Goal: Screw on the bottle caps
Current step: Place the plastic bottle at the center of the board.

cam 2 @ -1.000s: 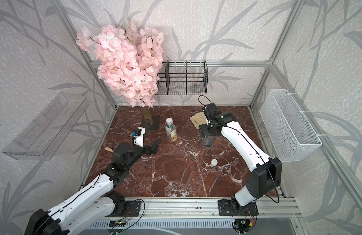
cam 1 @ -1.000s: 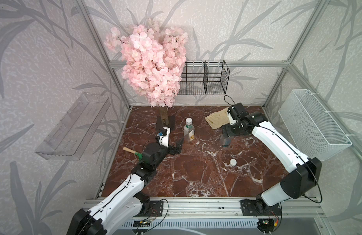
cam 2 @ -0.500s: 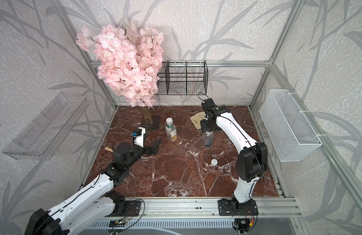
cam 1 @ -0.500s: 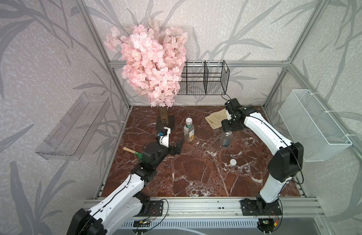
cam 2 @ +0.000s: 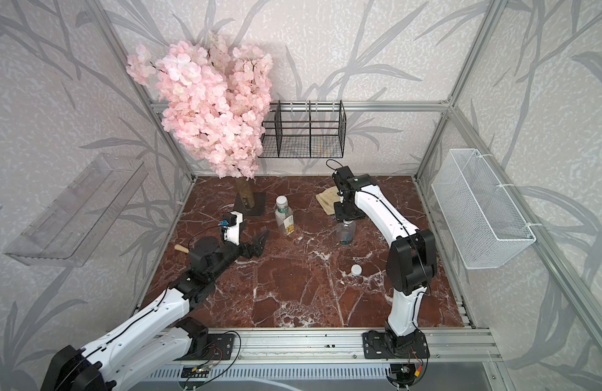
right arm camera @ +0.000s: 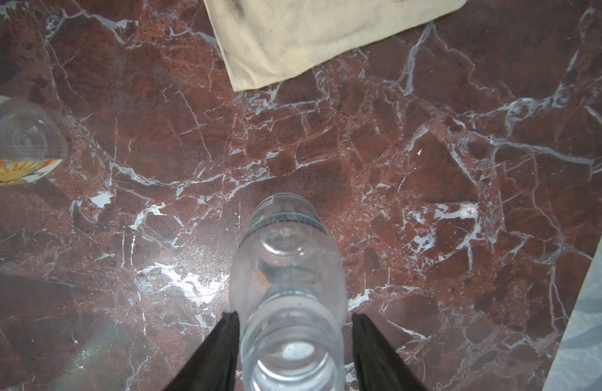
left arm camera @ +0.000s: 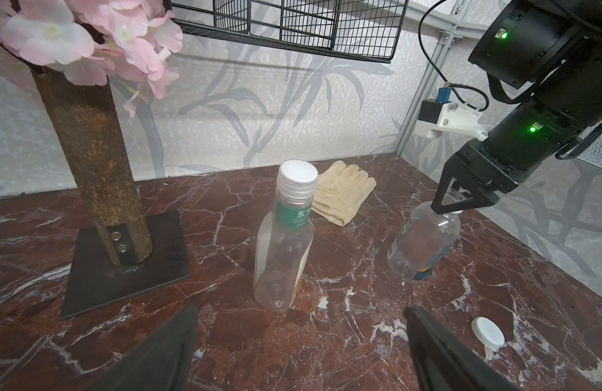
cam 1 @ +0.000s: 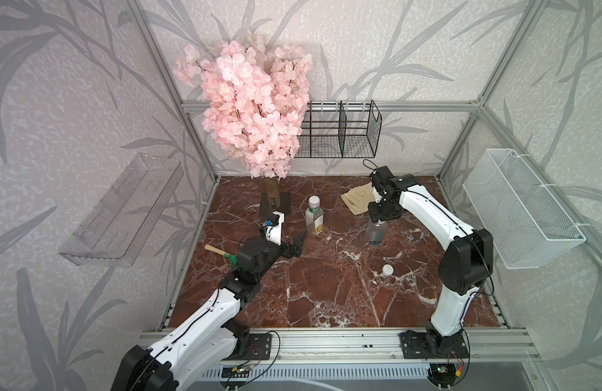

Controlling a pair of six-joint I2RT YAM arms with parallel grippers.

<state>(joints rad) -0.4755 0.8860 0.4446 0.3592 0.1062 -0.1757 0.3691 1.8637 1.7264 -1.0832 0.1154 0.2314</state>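
On the red marble worktop, both arms reach inward. The left gripper sits high, near the green-banded bottle, its jaws spread wide and holding nothing; in its wrist view the dark fingers frame that bottle without touching it. The right gripper points down over the round bottle, its jaws straddling the uncapped neck. One finger lies against the neck and the other just beside it; whether the grip is firm cannot be told. The green-banded bottle stands upright and carries a white cap. A loose cap lies flat on the worktop, apart from both bottles.
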